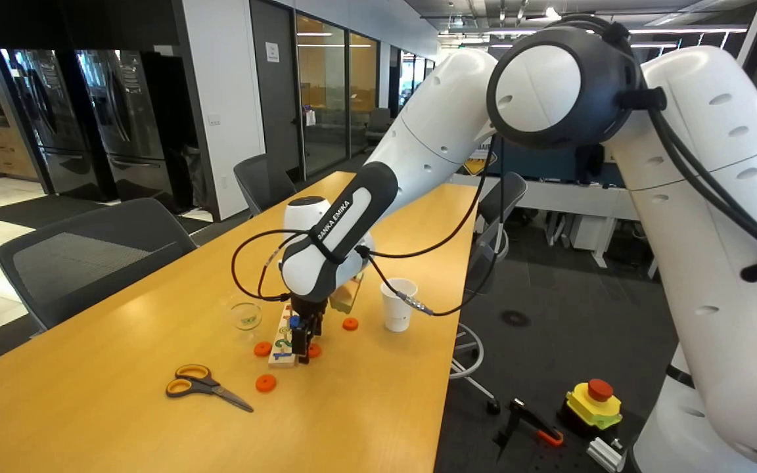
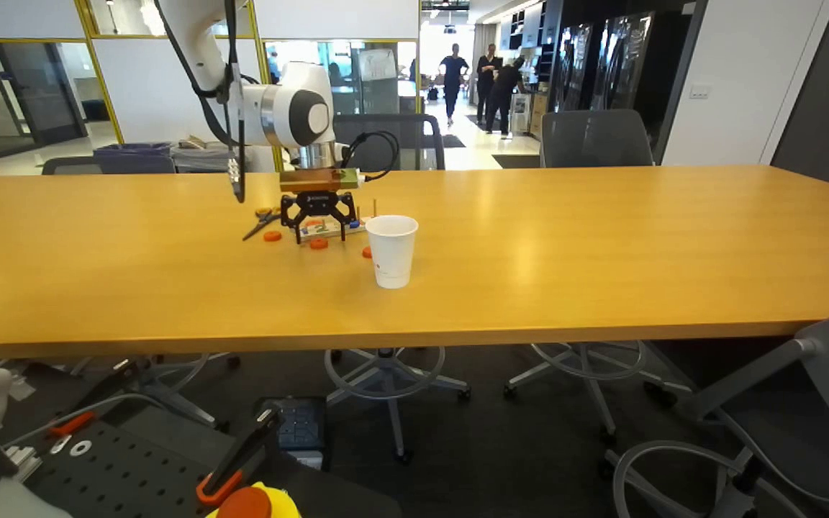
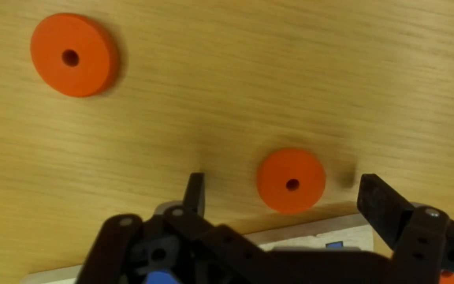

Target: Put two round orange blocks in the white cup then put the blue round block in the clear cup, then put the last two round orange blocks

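Observation:
My gripper stands open low over the table, one finger on either side of a round orange block, with a gap to each finger. A further orange block lies at the upper left of the wrist view, and an edge of one shows at lower right. In an exterior view, orange blocks lie around the number board. The blue round block is on that board, partly covered by the gripper. The white cup stands upright; the clear cup is beyond the board.
A wooden number board with thin pegs lies right beside the gripper. Orange-handled scissors rest on the table. Black cables loop from the arm. Office chairs stand along the table's sides.

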Robot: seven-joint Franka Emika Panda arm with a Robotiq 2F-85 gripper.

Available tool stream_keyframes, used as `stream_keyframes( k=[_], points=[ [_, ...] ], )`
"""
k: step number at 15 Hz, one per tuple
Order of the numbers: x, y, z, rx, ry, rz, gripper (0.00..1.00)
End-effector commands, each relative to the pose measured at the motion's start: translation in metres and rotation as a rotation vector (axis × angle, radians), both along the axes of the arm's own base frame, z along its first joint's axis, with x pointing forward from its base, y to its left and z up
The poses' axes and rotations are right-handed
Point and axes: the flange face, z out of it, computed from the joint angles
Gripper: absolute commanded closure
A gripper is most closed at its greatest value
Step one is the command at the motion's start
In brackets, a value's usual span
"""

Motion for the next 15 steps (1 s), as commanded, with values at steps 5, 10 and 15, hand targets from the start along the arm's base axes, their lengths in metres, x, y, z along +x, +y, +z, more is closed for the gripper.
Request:
stream_keyframes(
  k=[5,10,15],
  points=[
    [0.009,-0.0011,0.0079,-0.067,0.014,0.046,0.0],
    [0.0056,0.0018,0.0053,-0.048,0.039,0.047,0.0],
    [0.0063,0.0064,0.0056,-0.02,0.046,0.042,0.27]
  ],
)
